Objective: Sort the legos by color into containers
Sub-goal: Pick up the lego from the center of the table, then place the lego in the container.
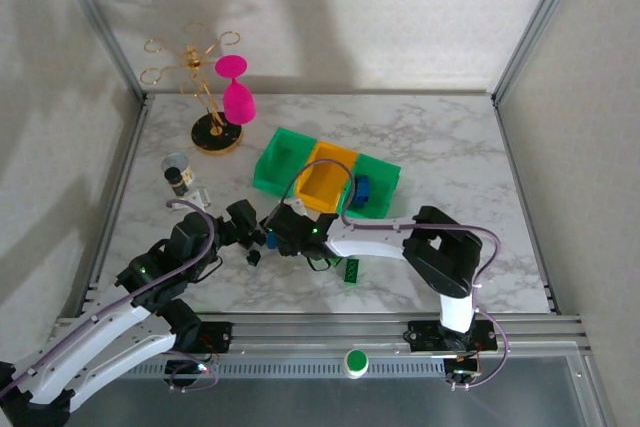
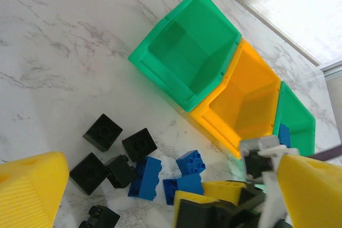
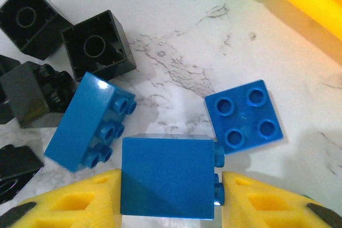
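In the right wrist view a blue lego [image 3: 166, 177] lies on its side on the marble, and my right gripper [image 3: 171, 181] is shut on it, one yellow pad on its flat side and the other on its studs. Two more blue legos [image 3: 88, 121] [image 3: 244, 115] and several black legos [image 3: 96, 46] lie just beyond. My left gripper [image 2: 171, 164] hangs open above the same pile [image 1: 262, 242], nothing held. The containers stand behind: green [image 2: 187, 52], yellow-orange [image 2: 251, 100], and green [image 2: 296, 124] with a blue lego [image 1: 362, 192] inside. A green lego [image 1: 352, 270] lies apart.
A small dark-capped bottle [image 1: 180, 175] stands left of the bins. A gold glass rack [image 1: 215, 132] with a pink glass [image 1: 238, 97] is at the back left. The two grippers [image 1: 243, 225] [image 1: 278, 235] are close together over the pile. Metal frame posts border the table.
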{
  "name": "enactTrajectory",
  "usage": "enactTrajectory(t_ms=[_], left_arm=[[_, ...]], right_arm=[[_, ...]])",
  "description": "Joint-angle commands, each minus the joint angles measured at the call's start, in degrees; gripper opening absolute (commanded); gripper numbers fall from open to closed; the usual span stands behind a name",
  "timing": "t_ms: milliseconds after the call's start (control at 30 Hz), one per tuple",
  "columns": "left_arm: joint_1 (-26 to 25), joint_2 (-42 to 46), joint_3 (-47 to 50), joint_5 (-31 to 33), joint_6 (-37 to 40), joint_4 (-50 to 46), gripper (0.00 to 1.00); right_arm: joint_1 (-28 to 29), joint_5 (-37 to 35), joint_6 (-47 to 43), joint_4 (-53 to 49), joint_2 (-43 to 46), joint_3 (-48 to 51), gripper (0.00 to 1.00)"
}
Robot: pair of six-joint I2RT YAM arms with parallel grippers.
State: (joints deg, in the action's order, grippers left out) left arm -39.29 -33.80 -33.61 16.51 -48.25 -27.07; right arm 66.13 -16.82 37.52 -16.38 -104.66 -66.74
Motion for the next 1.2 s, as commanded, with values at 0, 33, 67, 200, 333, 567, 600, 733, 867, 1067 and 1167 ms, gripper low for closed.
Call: enactTrajectory(t_ms=[0,33,67,200,333,567,600,733,867,1067,1167], left_arm=[[-0.09,0.23,-0.77,-0.04,-0.69,0.72,1.00],[-0.09,0.19,-0.55,-0.65,-0.84,1.34,1.00],[-0.08,0.07,-0.46,-1.26,-0.87,1.94,0.99],[-0.09,-1.31,-0.31,-3.92,-0.56,4.82,1.00],[-0.15,-3.93,-0.81,-7.19,1.05,7.94,1.00],[-0.48,-8.77,-1.61,-12.20,2.50,13.89,1.00],[-0.59,-9.57,-1.57,-12.84,2.48,14.83,1.00],[-1.30,-12.75,-1.87,-14.36,2.68,17.64,1.00],[-2.27,-15.29,-2.24,-15.01,2.80,19.77,1.00],[-3.16,-18.01,-3.18,-14.89,3.38,20.71,1.00],[-3.34,-18.71,-3.13,-14.67,3.50,20.82,1.00]], right_arm=[[-0.43,-0.33,1.67,-0.74,5.69,1.99,0.46],[-0.39,-0.28,1.94,-0.75,7.17,2.66,0.46],[-0.47,-0.40,2.18,-0.83,8.39,3.18,0.46],[-1.81,-2.08,2.74,-3.75,14.29,3.97,0.46],[-5.67,-4.42,2.40,-7.46,19.83,4.99,0.47],[-19.07,-3.87,-1.14,-9.41,27.03,8.34,0.47],[-20.93,-3.80,-1.93,-9.25,27.18,8.38,0.47],[-26.04,-3.08,-5.00,-7.11,25.91,8.19,0.46],[-31.76,0.09,-7.42,-5.00,22.17,6.02,0.46],[-34.89,2.17,-9.21,-2.93,16.35,2.96,0.45],[-35.75,3.43,-9.74,-1.53,14.23,2.28,0.45]])
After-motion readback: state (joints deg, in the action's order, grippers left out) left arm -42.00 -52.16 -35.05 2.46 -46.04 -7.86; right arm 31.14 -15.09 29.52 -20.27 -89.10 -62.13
